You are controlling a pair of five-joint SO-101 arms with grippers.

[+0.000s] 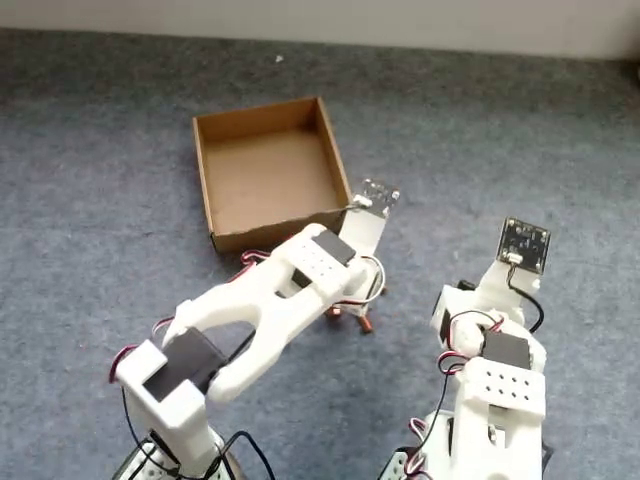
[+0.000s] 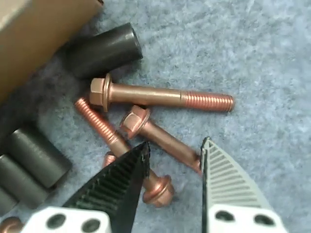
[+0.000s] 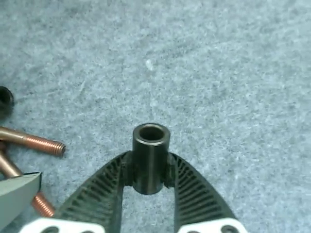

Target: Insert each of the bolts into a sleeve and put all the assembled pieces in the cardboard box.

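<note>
Cardboard box (image 1: 270, 180) sits open-topped on the grey carpet (image 1: 90, 150), toward the far side of my overhead feed. My left arm (image 1: 270, 300) lies across to the box's near right corner and covers most of the parts pile from above. My left gripper (image 2: 175, 144) hangs spread over the crossed bolts (image 2: 160, 94), jaws straddling one shank. Another bolt's threaded end is half hidden behind the black finger (image 2: 121, 179). My right gripper (image 3: 149, 161) is clamped around one sleeve (image 3: 150, 138), bore facing the camera. Other sleeves (image 2: 104, 48) lie beside the box wall, some cut off at the frame edge.
</note>
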